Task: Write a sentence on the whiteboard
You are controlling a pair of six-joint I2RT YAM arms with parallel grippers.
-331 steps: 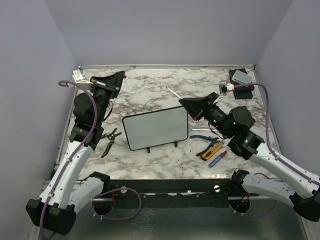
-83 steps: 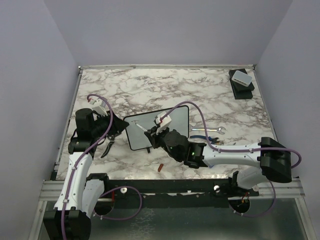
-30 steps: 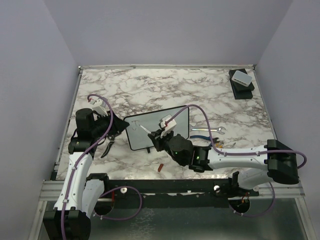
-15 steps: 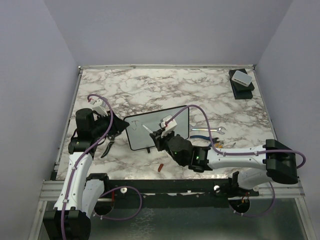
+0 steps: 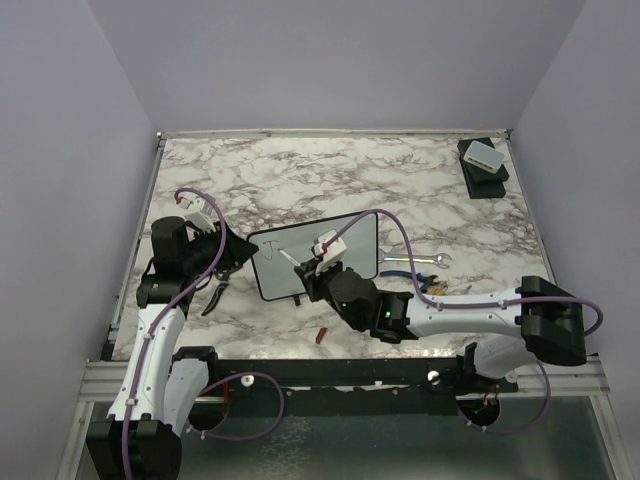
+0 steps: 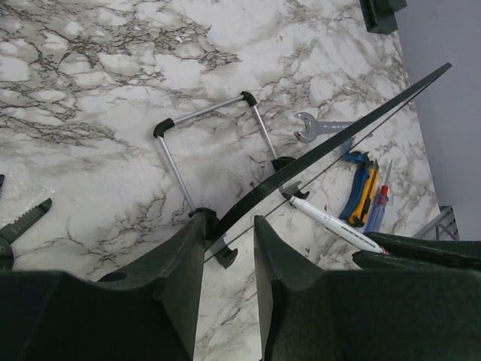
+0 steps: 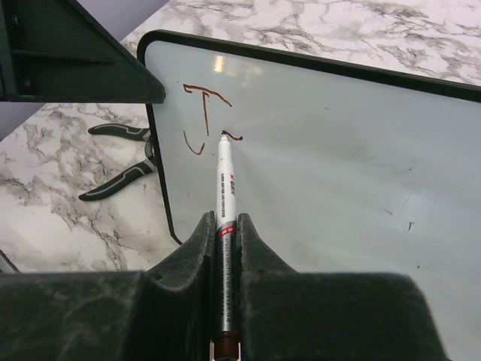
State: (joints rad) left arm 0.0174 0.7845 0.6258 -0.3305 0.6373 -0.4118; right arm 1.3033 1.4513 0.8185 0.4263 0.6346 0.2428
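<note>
Pliers [image 5: 218,283] lie at the left of the top view. Beside them, the left gripper [image 6: 228,219] straddles the left edge of the whiteboard [image 7: 338,150], which stands at centre frame; whether its jaws press the board cannot be told. The sentence [image 7: 204,116] is a "J" and one short stroke at the board's upper left. The right gripper [image 7: 224,219], clamped on a marker [image 7: 225,180], has the tip at that stroke.

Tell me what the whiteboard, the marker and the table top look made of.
Whiteboard: glossy white coated panel, a light glints on it; thin black frame, probably plastic. Marker, in the right claw: smooth white plastic barrel with print. Table top: marble-veined, whether stone or printed laminate is unclear.
</note>
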